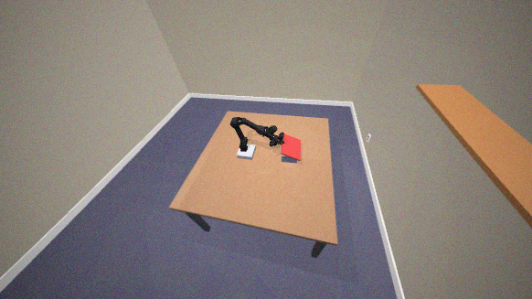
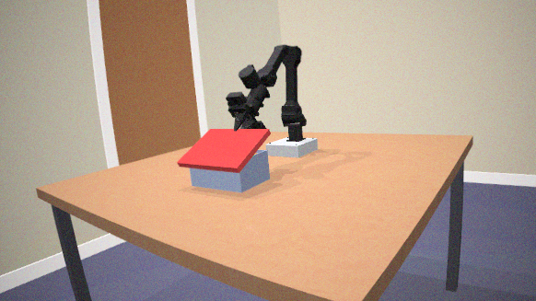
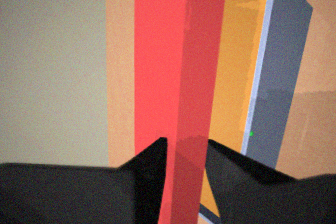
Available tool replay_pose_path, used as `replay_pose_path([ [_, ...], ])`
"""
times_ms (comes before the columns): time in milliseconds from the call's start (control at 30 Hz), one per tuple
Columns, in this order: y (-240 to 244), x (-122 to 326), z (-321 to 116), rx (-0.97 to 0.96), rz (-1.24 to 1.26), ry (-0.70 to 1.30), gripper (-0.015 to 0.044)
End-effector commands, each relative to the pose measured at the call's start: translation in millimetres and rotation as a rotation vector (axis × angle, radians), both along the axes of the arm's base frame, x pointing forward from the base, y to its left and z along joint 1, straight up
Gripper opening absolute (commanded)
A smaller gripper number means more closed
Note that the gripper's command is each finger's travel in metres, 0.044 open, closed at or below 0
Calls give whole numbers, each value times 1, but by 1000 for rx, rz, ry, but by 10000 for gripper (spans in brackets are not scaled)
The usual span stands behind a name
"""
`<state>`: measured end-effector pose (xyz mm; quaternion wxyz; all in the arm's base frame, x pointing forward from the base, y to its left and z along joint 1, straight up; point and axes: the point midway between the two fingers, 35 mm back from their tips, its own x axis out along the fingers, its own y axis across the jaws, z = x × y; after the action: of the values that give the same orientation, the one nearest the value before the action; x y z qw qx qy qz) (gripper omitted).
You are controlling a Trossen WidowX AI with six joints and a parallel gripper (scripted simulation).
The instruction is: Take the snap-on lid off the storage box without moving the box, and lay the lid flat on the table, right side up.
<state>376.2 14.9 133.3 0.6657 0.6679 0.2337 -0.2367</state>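
The red lid (image 1: 292, 147) (image 2: 226, 149) (image 3: 156, 65) is tilted on the blue-grey storage box (image 1: 289, 160) (image 2: 216, 180) (image 3: 284, 65). Its edge on the arm's side is raised above the box rim; its far edge is low, at the box's far top edge. My gripper (image 1: 281, 139) (image 2: 239, 129) (image 3: 187, 141) is shut on the raised edge of the lid, one finger on each side of it in the wrist view. An orange surface shows through the gap between lid and rim. The box stands on the table.
The wooden table (image 1: 256, 195) (image 2: 345, 205) carries the box and the arm's white base (image 1: 246, 152) (image 2: 285, 149). The base stands on the raised-edge side of the lid. The table's far edges lie beyond the box.
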Motion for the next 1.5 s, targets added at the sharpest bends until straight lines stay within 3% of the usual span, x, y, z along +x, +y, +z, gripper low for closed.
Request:
replay_pose_path([
  [0, 1, 5, 10, 1, 6, -9, 0],
  [1467, 1, 33, 69, 1, 6, -12, 0],
])
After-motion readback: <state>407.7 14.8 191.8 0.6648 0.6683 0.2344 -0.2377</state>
